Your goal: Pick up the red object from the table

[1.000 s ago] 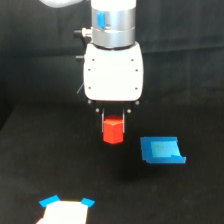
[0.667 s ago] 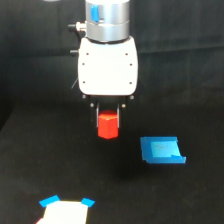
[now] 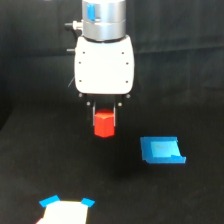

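Exterior view: one arm above the table (image 3: 30,165).
Gripper (image 3: 104,116): pointing straight down, fingers clamped on the red object (image 3: 104,125).
Red object: held between the fingers, seemingly clear of the table — contact is hard to judge.
Blue piece (image 3: 161,150): on the table, toward the exterior view's right, well apart.
White card (image 3: 65,214): blue corners, bottom edge.

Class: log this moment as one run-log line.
phase: lift | gripper: shut on red object | red object: above table | blue piece: untouched

Soft, slightly blurred frame; the black counter (image 3: 40,165) swallows shadows (white housing above it mildly overexposed).
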